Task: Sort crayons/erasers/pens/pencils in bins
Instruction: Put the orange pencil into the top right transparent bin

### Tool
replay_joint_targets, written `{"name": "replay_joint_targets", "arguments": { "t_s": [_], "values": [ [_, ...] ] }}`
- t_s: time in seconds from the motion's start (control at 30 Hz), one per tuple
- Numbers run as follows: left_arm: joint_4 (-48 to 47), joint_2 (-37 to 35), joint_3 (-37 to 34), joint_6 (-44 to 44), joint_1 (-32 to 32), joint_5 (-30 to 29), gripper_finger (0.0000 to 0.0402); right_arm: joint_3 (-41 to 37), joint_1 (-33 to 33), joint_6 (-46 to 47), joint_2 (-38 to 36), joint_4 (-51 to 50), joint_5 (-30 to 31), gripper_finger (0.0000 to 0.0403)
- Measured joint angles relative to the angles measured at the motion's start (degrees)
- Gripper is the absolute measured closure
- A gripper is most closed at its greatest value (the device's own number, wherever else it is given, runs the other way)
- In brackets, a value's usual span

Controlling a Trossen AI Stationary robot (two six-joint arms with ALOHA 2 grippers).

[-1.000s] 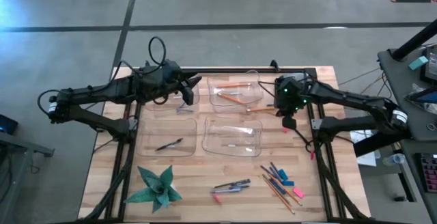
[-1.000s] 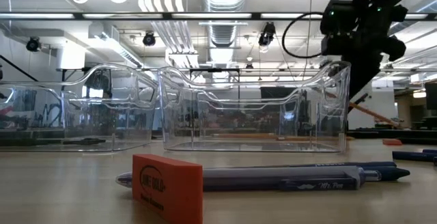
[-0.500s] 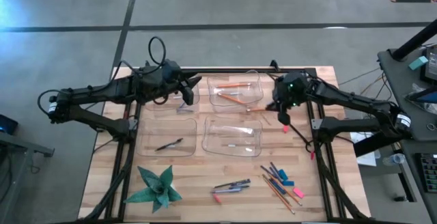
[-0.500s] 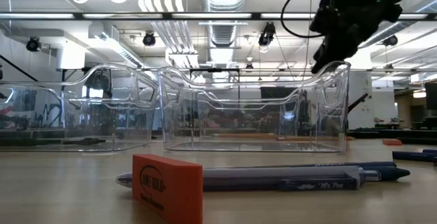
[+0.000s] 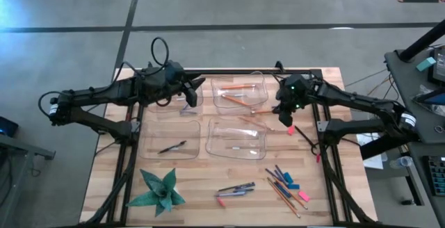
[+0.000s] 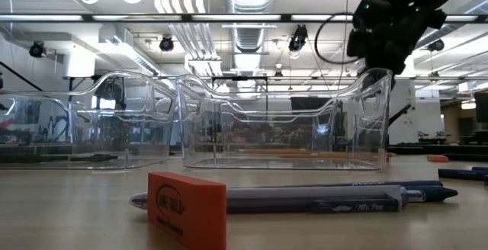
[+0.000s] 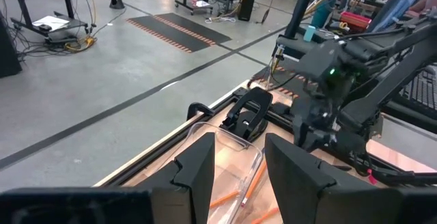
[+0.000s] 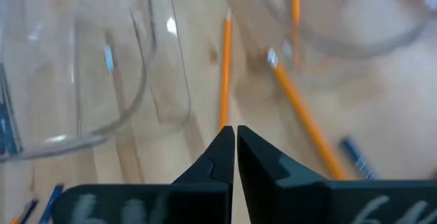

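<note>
My right gripper (image 5: 284, 118) is shut and hovers just right of the gap between the two right-hand clear bins. In the right wrist view its fingertips (image 8: 235, 134) stand at the end of an orange pencil (image 8: 225, 74) that lies on the wood in that gap (image 5: 247, 119). A second pencil (image 8: 300, 108) lies slantwise by the far right bin (image 5: 240, 82), which holds more pencils. My left gripper (image 5: 194, 92) waits open above the far left bin (image 5: 167, 108). Loose pencils, crayons and erasers (image 5: 285, 183) and pens (image 5: 236, 188) lie near the table's near edge. My right gripper's shut fingertips hover well above the orange pencil (image 8: 224, 118) that lies flat on the table. The fingers point along it. They do not touch it.
The near left bin (image 5: 170, 127) holds a dark pen (image 5: 172, 146), and the near right bin (image 5: 236, 127) holds a short pale stick. A red eraser (image 5: 290, 129) lies beside my right gripper. A green paper star (image 5: 160, 190) sits at the near left.
My right gripper has shifted a little toward the table's left, turned about its wrist and risen slightly beside the far right bin's corner. The left arm has kept still.
</note>
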Motion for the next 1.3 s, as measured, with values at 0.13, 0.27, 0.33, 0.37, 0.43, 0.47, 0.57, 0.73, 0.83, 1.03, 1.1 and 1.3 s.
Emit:
{"name": "replay_joint_targets", "arguments": {
  "t_s": [0.13,0.27,0.33,0.37,0.43,0.47,0.57,0.73,0.83,1.03,1.1,1.3],
  "values": [
    [-0.01,0.00,0.00,0.00,0.01,0.00,0.0285,0.00,0.17,1.79,3.94,-3.07,-0.30,0.0367],
    [-0.02,0.00,-0.02,0.00,0.00,0.00,0.0285,0.00,0.17,3.75,7.00,-3.12,-0.35,0.0340],
    [-0.04,0.00,-0.02,0.02,0.00,0.00,0.0285,0.00,0.17,3.05,8.33,-2.97,-0.34,0.0322],
    [-0.04,0.00,-0.02,0.02,0.00,0.00,0.0285,0.00,0.17,2.67,8.99,-2.84,-0.34,0.0313],
    [-0.05,0.00,-0.02,0.00,0.00,0.00,0.0285,0.00,0.17,1.50,10.15,-2.67,-0.31,0.0297],
    [-0.07,0.00,-0.02,0.01,0.00,0.00,0.0285,0.00,0.17,0.60,10.69,-2.65,0.13,0.0289],
    [-0.15,0.00,-0.02,0.02,0.00,0.00,0.0285,-0.69,0.17,-2.31,11.63,-1.00,3.32,0.0273],
    [-0.15,0.00,-0.02,0.01,-0.02,0.00,0.0285,-3.45,0.17,-6.68,11.74,3.61,5.51,0.0266],
    [-0.17,0.00,-0.02,0.02,-0.02,0.00,0.0285,-5.19,0.37,-7.17,11.74,7.70,5.51,0.0266],
    [-0.17,0.00,-0.02,0.13,-0.02,0.00,0.0285,-8.59,2.75,-6.18,12.37,15.43,5.45,0.0266],
    [-0.17,0.00,-0.04,0.13,0.02,0.00,0.0285,-9.61,3.85,-6.17,13.09,16.70,5.45,0.0266],
    [-0.20,0.00,-0.04,0.15,0.02,0.00,0.0285,-11.56,5.46,-6.53,15.37,20.96,12.65,0.0266]
  ]
}}
